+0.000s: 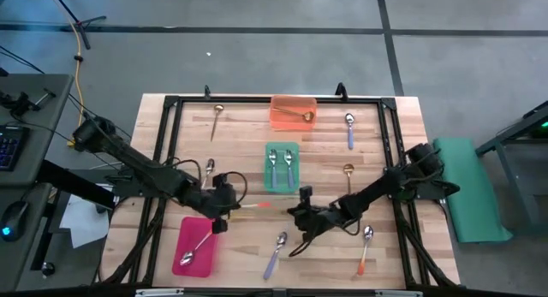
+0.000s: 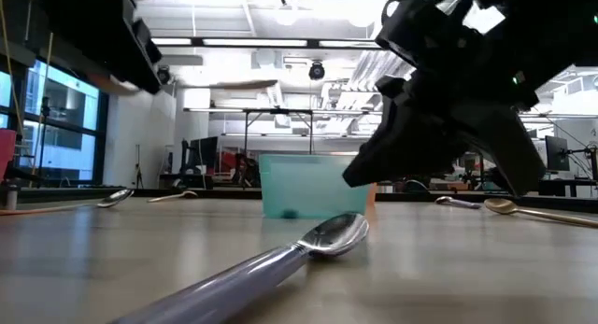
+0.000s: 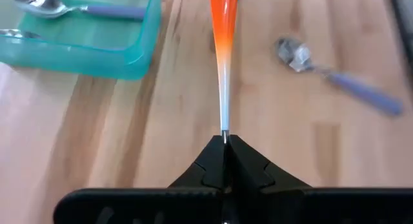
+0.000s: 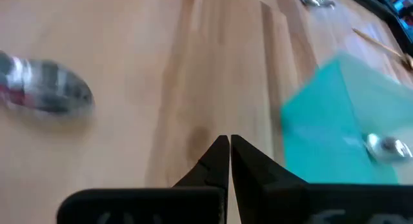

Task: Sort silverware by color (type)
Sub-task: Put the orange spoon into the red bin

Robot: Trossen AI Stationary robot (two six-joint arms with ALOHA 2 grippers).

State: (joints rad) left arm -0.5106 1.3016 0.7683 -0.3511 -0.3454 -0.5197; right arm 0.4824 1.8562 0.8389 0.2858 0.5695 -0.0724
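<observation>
Left gripper clamped on thin metal neck of orange-handled spoon; handle points right. Red rectangular plastic tray just near-left. Right gripper shut, empty.

The orange-handled spoon has its bowl hidden between the left hand fingers, its handle cut off by the frame.

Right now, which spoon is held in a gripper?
The orange-handled spoon, pinched by the left gripper beside the green tray; the others lie on the table or in trays.
</observation>
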